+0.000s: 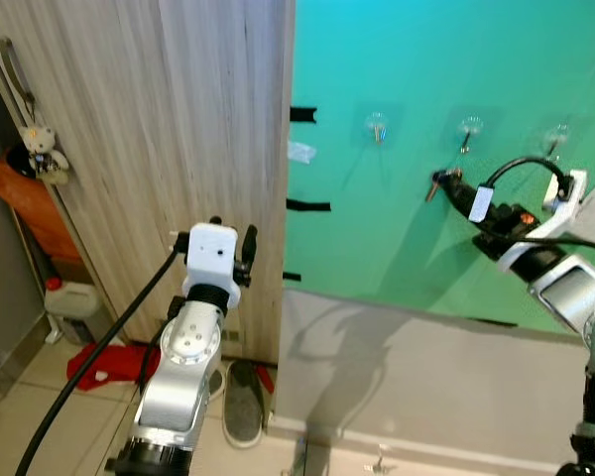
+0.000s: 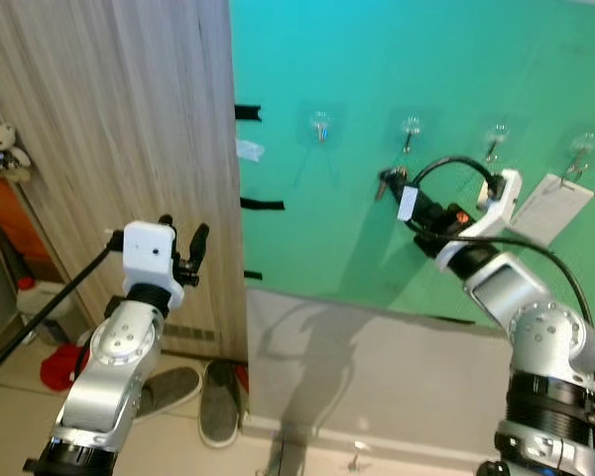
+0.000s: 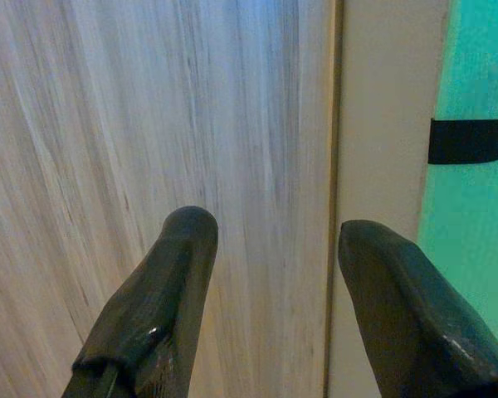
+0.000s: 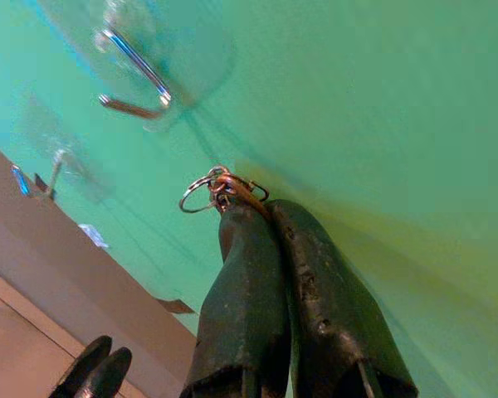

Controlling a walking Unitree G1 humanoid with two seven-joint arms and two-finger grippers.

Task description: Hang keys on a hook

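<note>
Bare green wall lies open around the right gripper; hooks project just above it.

Right pincer clamped tight on key ring, held against green wall. Metal hook near, apart from the ring. Shoes on floor.
</note>
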